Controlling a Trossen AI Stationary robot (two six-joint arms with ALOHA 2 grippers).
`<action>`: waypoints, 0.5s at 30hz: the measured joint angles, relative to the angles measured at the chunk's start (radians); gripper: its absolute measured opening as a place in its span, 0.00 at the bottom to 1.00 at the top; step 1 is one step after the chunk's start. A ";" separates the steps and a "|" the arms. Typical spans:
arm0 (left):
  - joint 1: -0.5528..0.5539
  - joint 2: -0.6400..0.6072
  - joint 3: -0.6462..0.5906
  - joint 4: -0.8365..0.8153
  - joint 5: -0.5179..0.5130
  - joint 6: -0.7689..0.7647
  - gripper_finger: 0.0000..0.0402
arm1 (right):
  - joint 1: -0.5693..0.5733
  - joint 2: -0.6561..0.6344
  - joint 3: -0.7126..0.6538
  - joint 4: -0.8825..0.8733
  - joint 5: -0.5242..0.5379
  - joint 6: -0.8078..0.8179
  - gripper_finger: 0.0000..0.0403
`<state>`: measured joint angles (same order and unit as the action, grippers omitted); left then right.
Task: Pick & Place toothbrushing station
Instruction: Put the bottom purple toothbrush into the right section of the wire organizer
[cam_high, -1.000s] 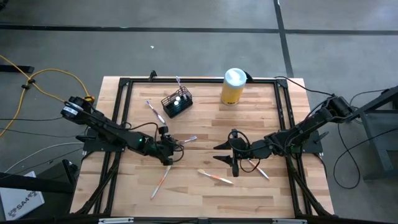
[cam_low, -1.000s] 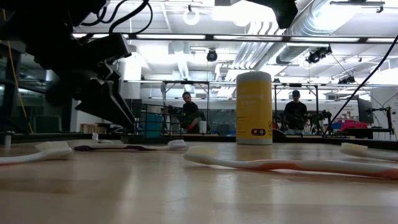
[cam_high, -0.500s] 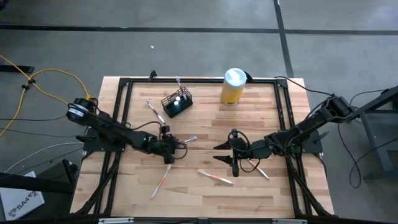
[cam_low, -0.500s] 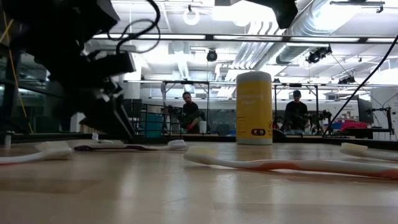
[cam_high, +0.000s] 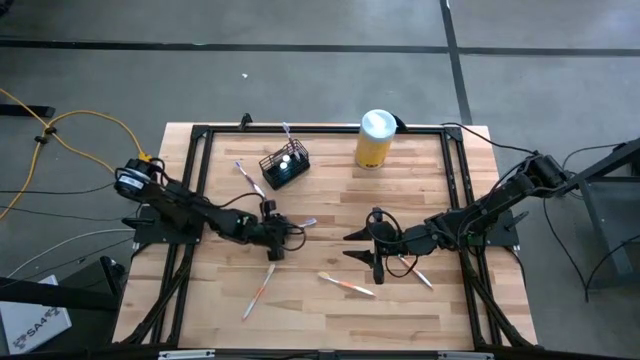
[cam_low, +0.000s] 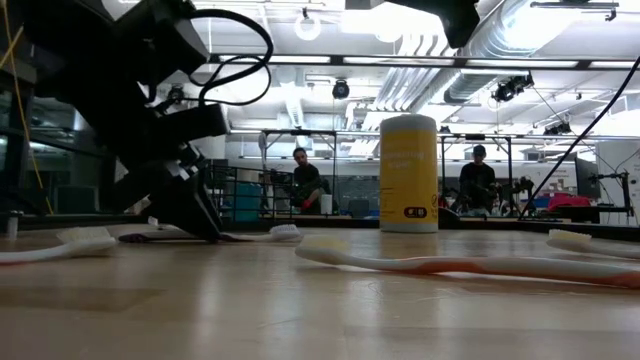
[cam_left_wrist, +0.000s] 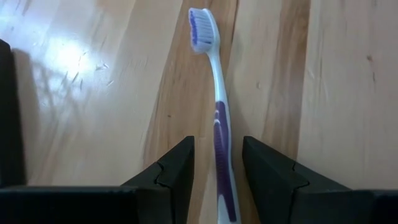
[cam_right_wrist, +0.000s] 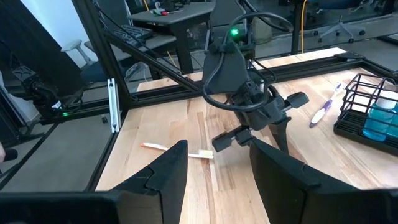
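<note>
The toothbrushing station, a small black wire-mesh holder (cam_high: 284, 166), stands on its base at the far side of the table, and shows in the right wrist view (cam_right_wrist: 372, 112). A purple toothbrush (cam_left_wrist: 211, 68) lies flat on the wood. My left gripper (cam_high: 279, 236) is open and low over it. Its fingers (cam_left_wrist: 177, 165) stand on either side of the handle without touching it. My right gripper (cam_high: 374, 246) is open and empty at the table's middle right, and is also seen in its wrist view (cam_right_wrist: 217, 174).
A yellow canister with a white lid (cam_high: 375, 138) stands at the far middle. Other toothbrushes lie loose: one left of the holder (cam_high: 247, 177), one near the front left (cam_high: 258, 290), an orange one (cam_high: 345, 285), and one by my right gripper (cam_high: 415, 270). A black frame (cam_high: 200, 135) edges the table.
My left gripper has gone down and a little toward the table's right edge, coming low over the purple toothbrush with its fingers astride the handle. The toothbrush has not moved.
</note>
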<state>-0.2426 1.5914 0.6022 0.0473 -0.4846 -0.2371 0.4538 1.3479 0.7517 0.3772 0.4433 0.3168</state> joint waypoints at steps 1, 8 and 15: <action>0.005 0.001 0.000 0.001 0.004 0.000 0.33 | 0.000 0.000 0.000 0.000 0.000 0.000 0.41; 0.024 0.005 0.001 -0.010 0.038 0.000 0.33 | 0.000 0.000 0.000 -0.006 0.000 0.005 0.41; 0.024 0.006 0.001 -0.056 0.043 -0.007 0.33 | 0.000 0.000 0.000 -0.005 0.000 0.005 0.41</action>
<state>-0.2181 1.5978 0.6028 -0.0090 -0.4419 -0.2442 0.4538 1.3479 0.7517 0.3717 0.4431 0.3218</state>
